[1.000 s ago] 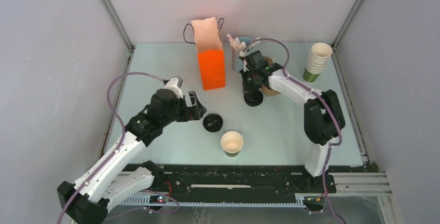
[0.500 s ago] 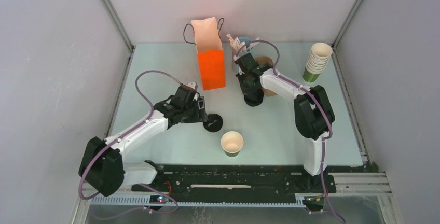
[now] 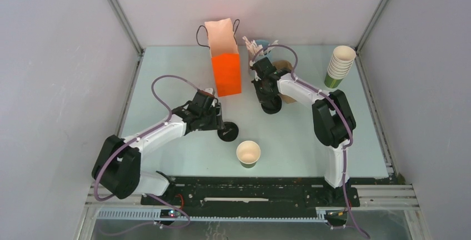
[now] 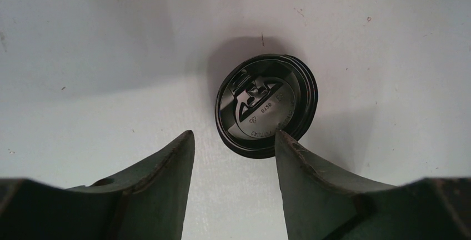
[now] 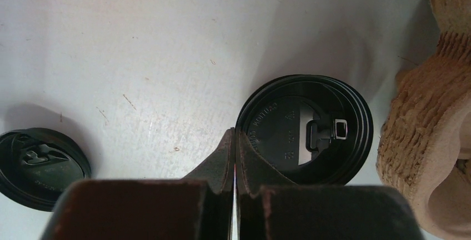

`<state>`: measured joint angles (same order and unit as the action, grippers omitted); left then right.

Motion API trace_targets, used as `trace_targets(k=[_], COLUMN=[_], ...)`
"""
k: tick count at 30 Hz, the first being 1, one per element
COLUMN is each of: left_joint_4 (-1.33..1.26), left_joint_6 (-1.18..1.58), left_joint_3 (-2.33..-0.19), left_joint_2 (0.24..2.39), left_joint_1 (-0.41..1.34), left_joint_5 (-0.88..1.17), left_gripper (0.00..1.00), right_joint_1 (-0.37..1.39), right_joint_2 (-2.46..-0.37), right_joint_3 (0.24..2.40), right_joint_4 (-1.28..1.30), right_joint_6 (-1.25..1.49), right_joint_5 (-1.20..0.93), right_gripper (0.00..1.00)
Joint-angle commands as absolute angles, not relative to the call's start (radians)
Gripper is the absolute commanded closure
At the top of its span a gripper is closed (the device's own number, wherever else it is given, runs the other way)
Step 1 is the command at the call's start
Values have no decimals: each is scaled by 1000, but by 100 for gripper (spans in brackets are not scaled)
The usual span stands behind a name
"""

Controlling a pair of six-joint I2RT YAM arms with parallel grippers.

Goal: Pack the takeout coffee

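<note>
No lidded green cup shows in any view. A lidless green paper cup (image 3: 248,153) stands at the table's front middle. A loose black lid (image 3: 228,132) lies left of it. In the left wrist view this lid (image 4: 266,105) lies just beyond my open left gripper (image 4: 233,140), whose right fingertip (image 4: 283,140) is at the lid's near rim. My left gripper (image 3: 218,123) is empty. My right gripper (image 5: 234,135) is shut, its tips at the left edge of a stack of black lids (image 5: 304,129). The stack (image 3: 271,105) lies mid-table under my right gripper (image 3: 266,95).
An orange paper bag (image 3: 226,65) stands at the back centre. A brown pulp carrier (image 3: 286,79), also in the right wrist view (image 5: 433,112), sits right of the lid stack. A stack of lidless cups (image 3: 339,62) stands at the back right. Stirrers (image 3: 254,46) stand behind the carrier.
My left arm has lowered its open gripper towards the loose black lid. My right gripper has shifted slightly down above the lid stack.
</note>
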<state>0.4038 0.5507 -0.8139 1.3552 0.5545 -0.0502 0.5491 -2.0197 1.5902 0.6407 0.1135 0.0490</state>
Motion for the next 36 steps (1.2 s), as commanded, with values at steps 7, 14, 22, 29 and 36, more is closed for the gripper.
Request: trace_targets(k=[7, 14, 22, 29, 36], left_joint_4=[352, 370, 387, 434, 176], left_joint_6=[546, 521, 508, 513, 610], left_joint_3=[-831, -856, -891, -872, -732], left_joint_2=[1402, 1467, 1549, 1365, 905], left_joint_1=[565, 597, 629, 629, 588], left_joint_5=[-74, -138, -204, -260, 135], left_gripper=[48, 54, 74, 100, 100], right_joint_1=[552, 582, 648, 678, 643], right_joint_2=[-2005, -1821, -1569, -1316, -1035], right_joint_3=[1637, 1613, 1399, 1239, 1091], right_joint_4=[665, 714, 693, 687, 499], right_joint_6=[120, 133, 174, 258, 470], right_joint_5=[45, 91, 110, -97, -482], right_gripper=[72, 55, 56, 49, 28])
